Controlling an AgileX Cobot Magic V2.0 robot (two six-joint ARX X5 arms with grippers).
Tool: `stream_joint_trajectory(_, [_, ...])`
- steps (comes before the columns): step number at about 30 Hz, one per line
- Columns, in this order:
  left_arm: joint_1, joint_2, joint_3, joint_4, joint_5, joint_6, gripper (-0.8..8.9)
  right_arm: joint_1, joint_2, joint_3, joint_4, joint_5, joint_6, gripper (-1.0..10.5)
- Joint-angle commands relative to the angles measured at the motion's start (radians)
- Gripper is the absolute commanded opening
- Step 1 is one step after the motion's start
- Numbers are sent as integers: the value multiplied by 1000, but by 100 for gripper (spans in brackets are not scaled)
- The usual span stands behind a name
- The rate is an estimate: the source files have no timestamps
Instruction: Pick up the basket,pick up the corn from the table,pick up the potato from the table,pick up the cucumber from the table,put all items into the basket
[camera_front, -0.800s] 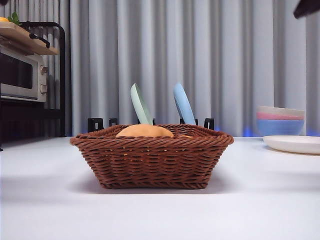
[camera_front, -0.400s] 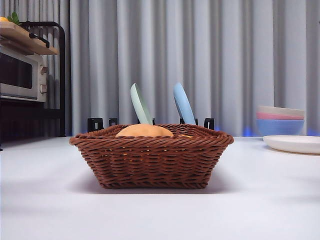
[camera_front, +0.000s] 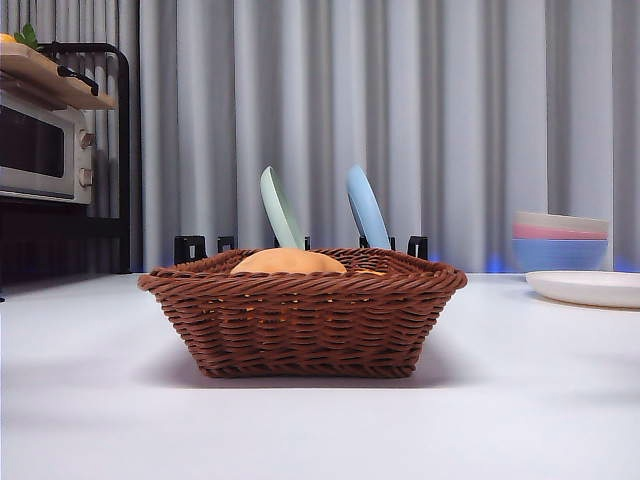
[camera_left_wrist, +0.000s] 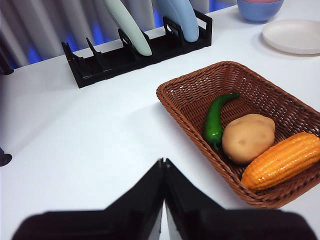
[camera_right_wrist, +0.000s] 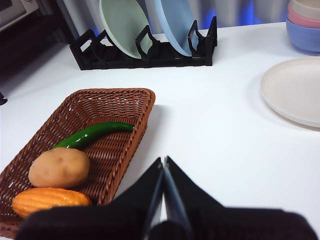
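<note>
Hovering off the table, my left gripper (camera_left_wrist: 163, 167) and right gripper (camera_right_wrist: 164, 167) are both pressed together, pinching nothing. At center frame sits the basket (camera_front: 303, 312), with cucumber (camera_left_wrist: 215, 120), potato (camera_left_wrist: 248, 137) and corn (camera_left_wrist: 282, 160) lying inside.

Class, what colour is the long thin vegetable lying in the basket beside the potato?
Glossy dark green: the cucumber, clearest in the left wrist view.
</note>
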Motion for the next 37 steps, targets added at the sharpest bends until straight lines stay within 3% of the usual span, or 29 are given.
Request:
stream_joint_trajectory(1, [28,-23,-8,-7,-8,24,-3,-1,-3,-6,7,5,13,2])
stream_joint_trajectory(8, [248,-116,-164,179,159,92,-3,-1,-3,-6,7,4,13,2])
stream_joint_trajectory(13, [389,-253,-364,341,251,90,-3,-1,-3,-6,7,5,12,2])
stream_joint_trajectory(17, [453,-342,-469,367,293,90,-3,-1,-3,-6,7,5,12,2])
stream_joint_trajectory(25, [516,-408,-578,373,292,79,-3,-1,-2,-6,6,5,12,2])
stream_joint_trajectory(37, [520,-431,-629,380,290,75,-3,-1,-3,-6,5,5,12,2])
